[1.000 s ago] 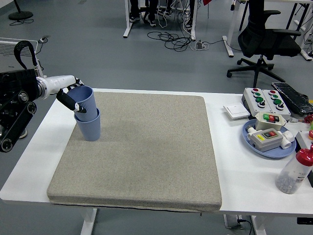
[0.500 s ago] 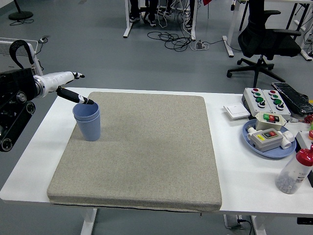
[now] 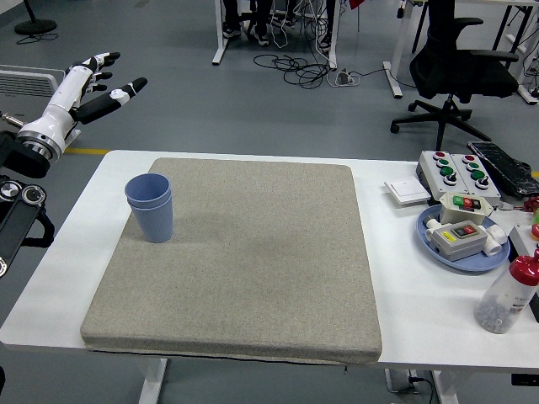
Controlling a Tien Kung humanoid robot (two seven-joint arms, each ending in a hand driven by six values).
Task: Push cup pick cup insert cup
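Note:
Two blue cups [image 3: 151,206] stand nested, one inside the other, upright on the left part of the grey mat [image 3: 244,261]. My left hand [image 3: 101,82] is raised well above and to the left of the cups, over the table's far left corner. Its fingers [image 3: 126,89] are spread and hold nothing. The right arm is out of the picture.
At the right stand a blue plate [image 3: 459,248] with button boxes, a grey box with coloured buttons [image 3: 459,172], a white switch plate [image 3: 408,193] and a clear bottle with a red cap [image 3: 508,295]. An office chair [image 3: 459,67] is behind the table.
The left hand let go of the upper cup, which dropped fully into the lower one. The hand then opened and lifted up and away to the left.

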